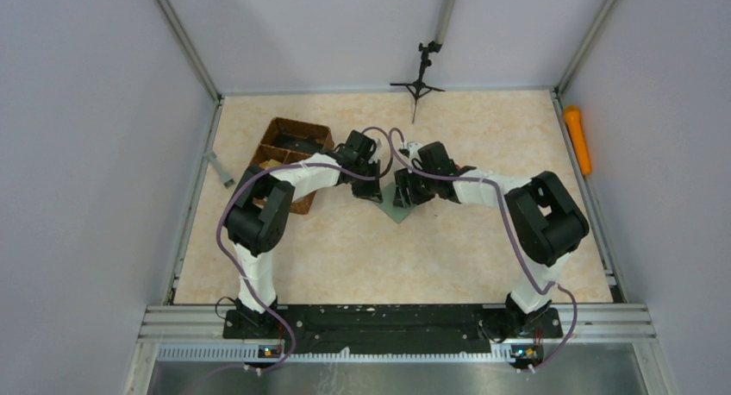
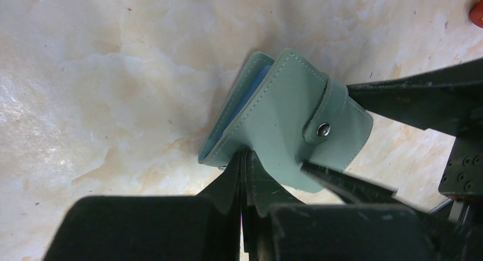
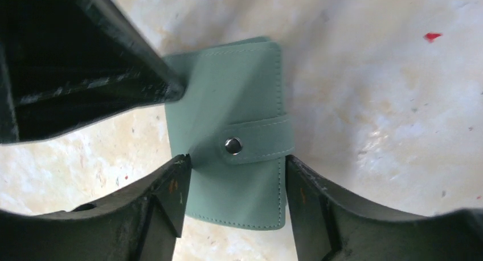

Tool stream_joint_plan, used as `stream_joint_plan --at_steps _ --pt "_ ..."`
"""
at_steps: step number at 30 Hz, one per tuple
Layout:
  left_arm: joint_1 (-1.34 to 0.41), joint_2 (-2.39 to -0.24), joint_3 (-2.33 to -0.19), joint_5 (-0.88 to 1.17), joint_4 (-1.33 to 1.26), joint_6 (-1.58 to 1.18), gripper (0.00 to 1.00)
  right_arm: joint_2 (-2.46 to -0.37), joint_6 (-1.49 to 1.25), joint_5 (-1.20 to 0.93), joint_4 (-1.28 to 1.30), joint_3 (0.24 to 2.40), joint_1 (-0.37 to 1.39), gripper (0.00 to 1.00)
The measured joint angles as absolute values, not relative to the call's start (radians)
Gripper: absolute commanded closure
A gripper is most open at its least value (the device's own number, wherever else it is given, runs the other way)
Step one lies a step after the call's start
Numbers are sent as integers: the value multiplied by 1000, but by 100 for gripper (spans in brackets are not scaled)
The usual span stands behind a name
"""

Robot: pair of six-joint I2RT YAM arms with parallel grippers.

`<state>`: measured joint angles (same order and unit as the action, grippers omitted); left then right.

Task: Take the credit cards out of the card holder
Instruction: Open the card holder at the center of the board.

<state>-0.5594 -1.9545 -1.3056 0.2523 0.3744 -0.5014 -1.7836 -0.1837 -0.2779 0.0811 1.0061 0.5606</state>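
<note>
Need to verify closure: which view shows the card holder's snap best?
Right wrist: the snap faces the lens, its strap lying across the card holder. Left wrist shows it obliquely. Top external shows only a holder corner, no snap.

Pale grey walls [image 1: 86, 110] around a beige marbled tabletop [image 1: 388, 257].
</note>
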Motion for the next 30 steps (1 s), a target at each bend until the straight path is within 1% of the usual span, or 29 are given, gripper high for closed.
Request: stream_joint_plan --at_steps 3,5,7,19,26,28,30 --pt "-559 -1952 -1305 241 375 -498 100 -1768 -150 -223 129 1009 620 30" --pt "-559 -1950 -1305 232 378 -498 100 -1763 -137 -186 151 1013 657 25" --pt "-558 -1950 -1305 230 378 -498 100 -1763 -132 -168 164 1018 673 23" --pt "-558 -1950 -1305 227 371 -498 100 -1755 -166 10 162 1022 688 21" --pt "-558 -1950 -1305 227 371 -498 100 -1759 -167 33 136 1023 688 22" --pt "-558 -1950 -1305 227 371 -498 100 -1761 -168 21 126 1023 682 23" --pt "-558 -1950 -1305 227 371 -498 100 -1761 -168 9 110 1023 671 28"
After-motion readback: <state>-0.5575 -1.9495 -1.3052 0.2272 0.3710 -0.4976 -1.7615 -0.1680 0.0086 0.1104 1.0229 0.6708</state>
